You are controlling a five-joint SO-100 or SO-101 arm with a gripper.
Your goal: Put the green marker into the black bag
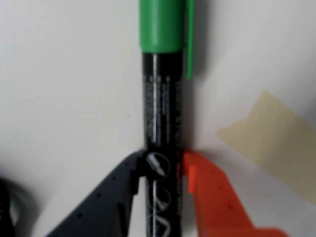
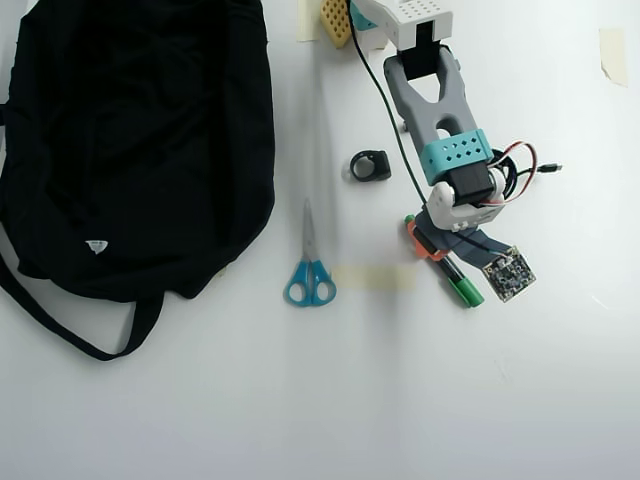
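Observation:
The green marker (image 1: 160, 98) fills the middle of the wrist view, with its black printed barrel pointing up to the bright green cap. My gripper (image 1: 163, 160) has its black finger (image 1: 123, 182) and orange finger (image 1: 202, 182) pressed against either side of the barrel, shut on it. In the overhead view the marker (image 2: 465, 292) lies slanted at the right of centre, low over the white table, under my gripper (image 2: 432, 247). The black bag (image 2: 140, 140) lies far to the left, its strap trailing toward the front.
Blue-handled scissors (image 2: 309, 270) lie between the bag and the marker. A strip of beige tape (image 2: 372, 277) is stuck on the table beside them and shows in the wrist view (image 1: 276, 143). A small black ring-shaped object (image 2: 368, 165) lies left of the arm.

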